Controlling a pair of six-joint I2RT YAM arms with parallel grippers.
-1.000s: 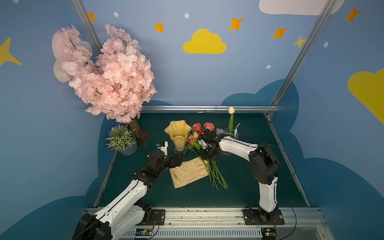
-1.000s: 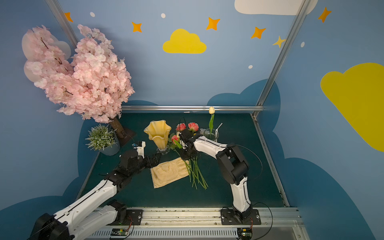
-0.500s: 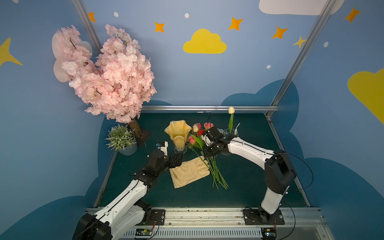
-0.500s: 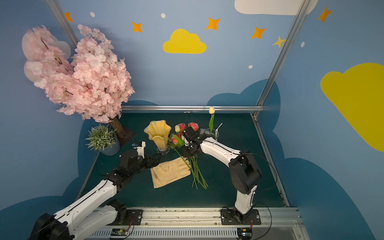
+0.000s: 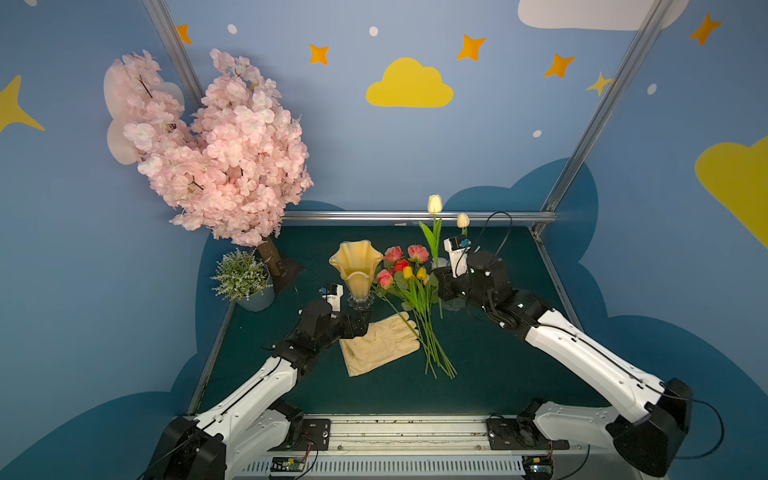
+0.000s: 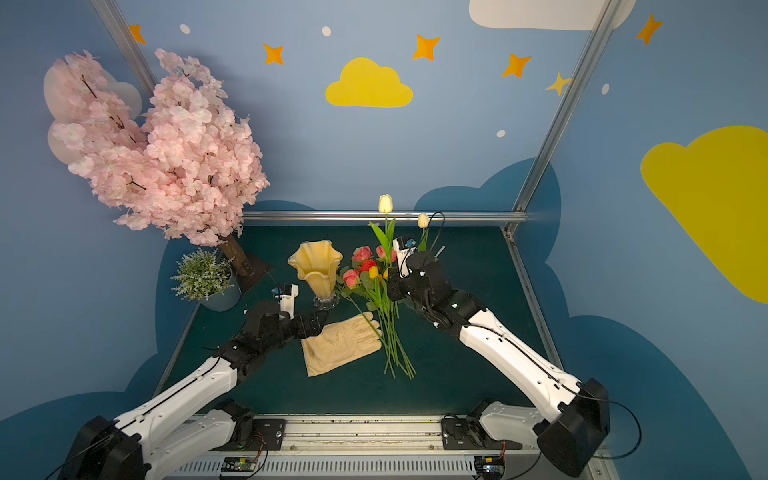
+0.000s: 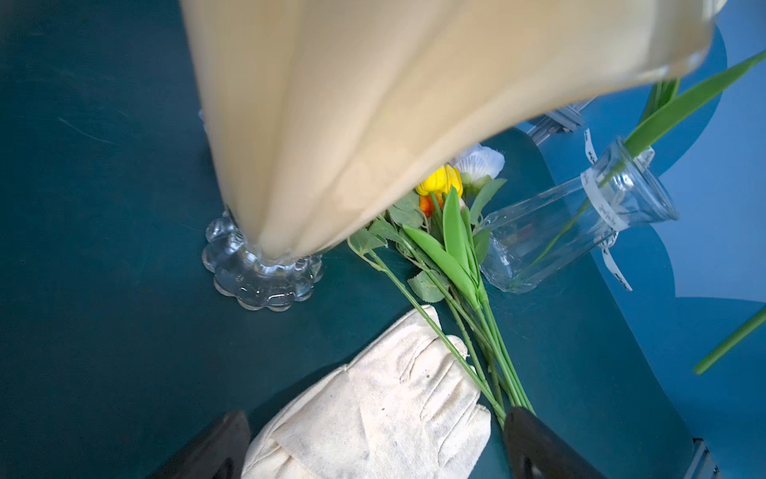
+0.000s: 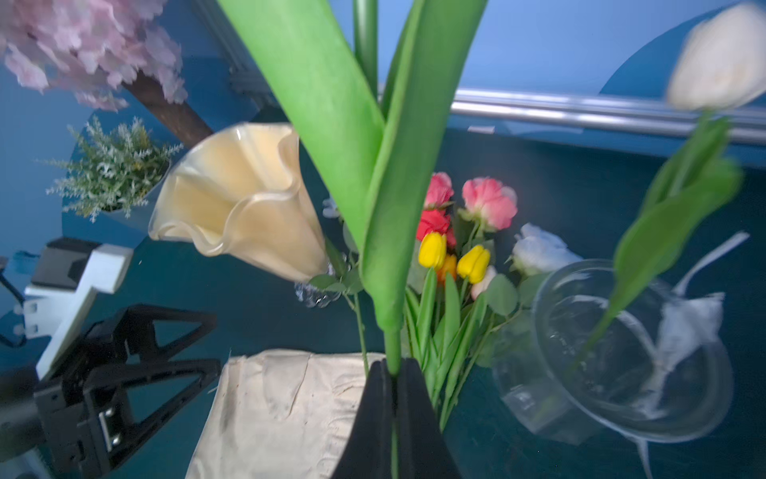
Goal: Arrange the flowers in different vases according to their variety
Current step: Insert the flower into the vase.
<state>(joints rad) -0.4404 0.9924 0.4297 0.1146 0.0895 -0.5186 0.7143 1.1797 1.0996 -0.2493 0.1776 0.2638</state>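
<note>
Your right arm [image 5: 582, 357] reaches in, wrist raised | right fingers [image 8: 369, 423] pinched tight on cream tulip [image 5: 434, 203] stem, bloom upright above them, clear vase [image 8: 621, 352] just beside | your left arm [image 5: 266, 386] low, left fingers [image 7: 539, 448] wide apart, holding nothing, over glove [image 7: 373, 406], amber vase [image 7: 373, 103] just ahead | loose flowers [image 5: 409, 291] on surface [image 5: 498, 374] between both.

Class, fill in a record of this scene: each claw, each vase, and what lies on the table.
left claw: open, over glove
right claw: shut on stem of cream tulip, held upright
amber vase: upright, no flowers
clear vase: second tulip stands in it
table: bunch of roses and tulips lying, stems overlapping glove
</note>
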